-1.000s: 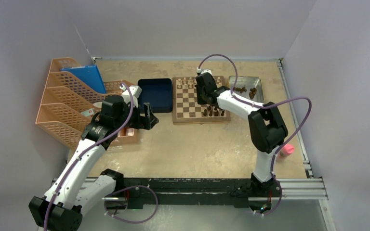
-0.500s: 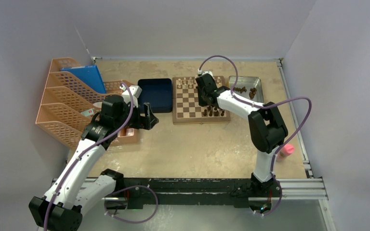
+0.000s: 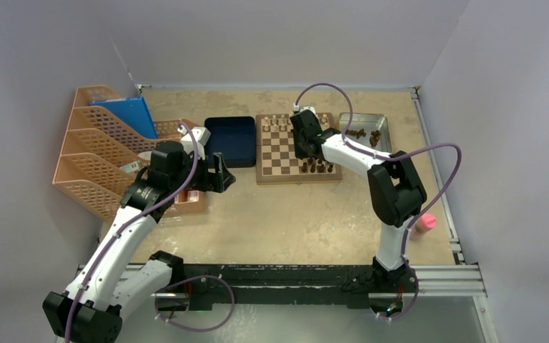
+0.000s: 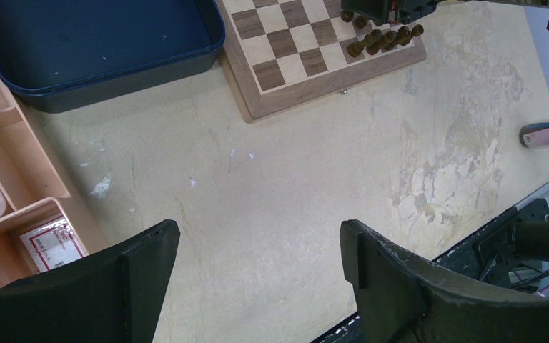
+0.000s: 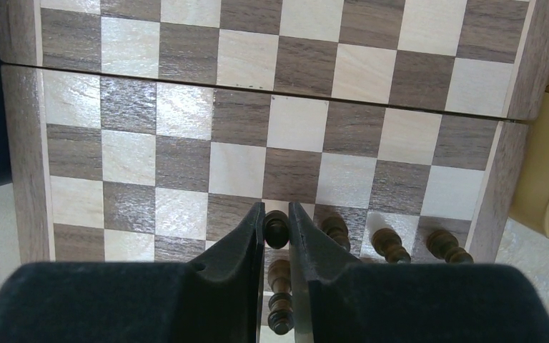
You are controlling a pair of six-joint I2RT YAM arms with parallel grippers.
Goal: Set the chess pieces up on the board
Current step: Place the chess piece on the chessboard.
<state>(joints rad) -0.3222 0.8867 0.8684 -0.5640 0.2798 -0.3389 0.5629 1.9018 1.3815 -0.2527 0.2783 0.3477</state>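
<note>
The board (image 3: 279,153) lies at the back middle of the table. In the right wrist view my right gripper (image 5: 277,214) is shut on a small dark chess piece (image 5: 277,230) over the board's (image 5: 186,107) near rows. A second dark piece (image 5: 280,286) stands nearer the front between the fingers. Three more dark pieces (image 5: 389,246) stand to the right in that row. Seen from above, my right gripper (image 3: 304,153) sits over the dark pieces (image 3: 318,167). My left gripper (image 4: 257,243) hangs open and empty over bare table, left of the board (image 4: 286,57).
Several light pieces (image 3: 275,123) line the board's far edge. A silver tray (image 3: 363,116) with loose dark pieces (image 3: 361,133) sits right of the board, and a dark blue tray (image 3: 230,141) sits left of it. A peach file rack (image 3: 96,153) stands far left. A pink object (image 3: 425,224) lies at the right.
The right wrist has shifted very slightly over the board's near rows. The left arm has not moved.
</note>
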